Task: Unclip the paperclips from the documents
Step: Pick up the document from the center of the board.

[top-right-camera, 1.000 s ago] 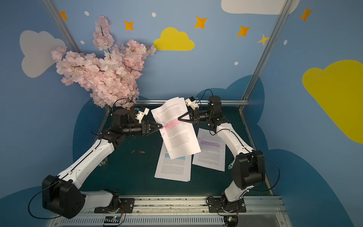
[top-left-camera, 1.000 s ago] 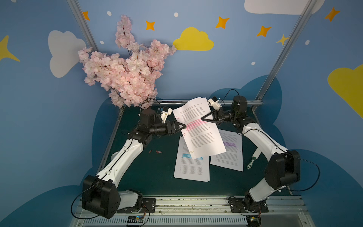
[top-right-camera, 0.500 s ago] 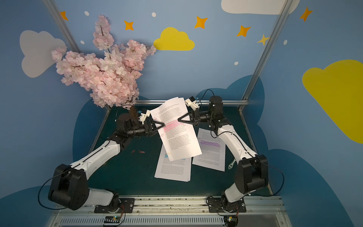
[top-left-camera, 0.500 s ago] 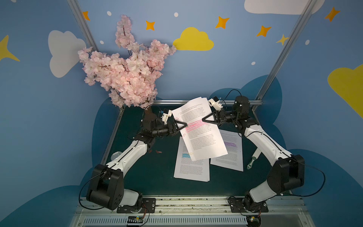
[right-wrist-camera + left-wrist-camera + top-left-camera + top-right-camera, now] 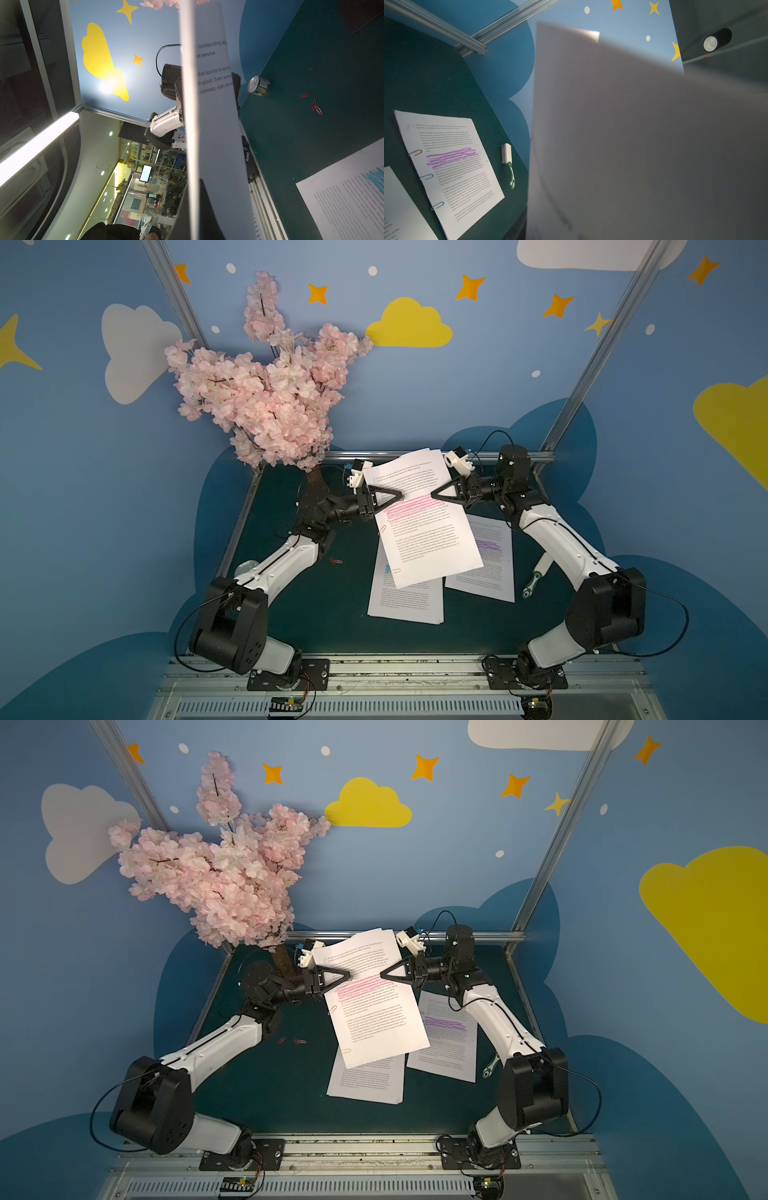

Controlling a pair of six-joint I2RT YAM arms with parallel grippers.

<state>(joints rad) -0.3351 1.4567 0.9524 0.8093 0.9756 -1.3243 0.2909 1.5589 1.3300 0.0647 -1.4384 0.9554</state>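
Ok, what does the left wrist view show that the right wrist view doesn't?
Only left wrist: the purple-highlighted document lying flat, one red clip and two blue clips on its edge, and a brush. Only right wrist: a small can, three loose paperclips, a document's blue highlight band. Both: the lifted document, close up, and the green mat.

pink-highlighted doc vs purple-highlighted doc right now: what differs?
Pose: the pink-highlighted document hangs tilted above the mat, pinched by the right gripper; the purple-highlighted document lies flat on it.
Paperclips: two show on the pink one's edge; three, one red and two blue, on the purple one's.
Shared: white printed stacks with one highlighter band each.
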